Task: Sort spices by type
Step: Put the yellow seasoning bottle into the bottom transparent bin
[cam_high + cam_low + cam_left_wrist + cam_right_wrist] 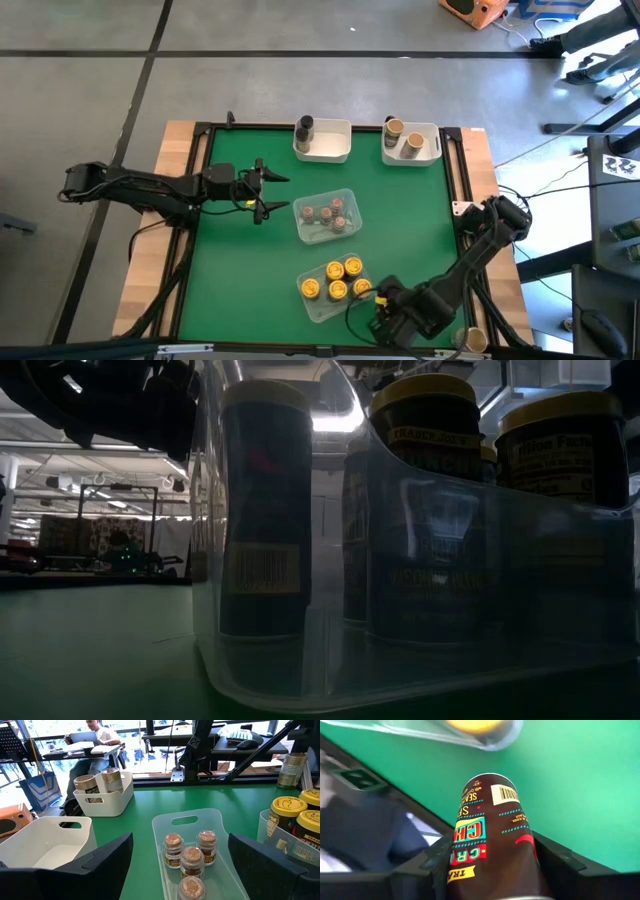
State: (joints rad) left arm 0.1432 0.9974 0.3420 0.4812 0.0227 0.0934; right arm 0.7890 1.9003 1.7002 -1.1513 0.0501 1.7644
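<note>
A dark spice jar (492, 837) with printed labels and a barcode sits clamped between the right end effector's (487, 870) fingers above the green desk (570, 780).

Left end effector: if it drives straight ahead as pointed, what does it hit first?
Probably the clear tray of reddish-brown-topped jars, centred between the open left end effector fingers; depth is hard to judge.

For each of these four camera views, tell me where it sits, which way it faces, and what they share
High: overhead, straight down; both arms, left gripper open.
Low: table height, facing the clear tray of yellow-lidded jars; dark arm parts at its top.
Left wrist: past its fingers to the reddish-topped jars.
Right wrist: right gripper holds a dark jar.
Shared: high and left wrist both show the reddish jars.
</note>
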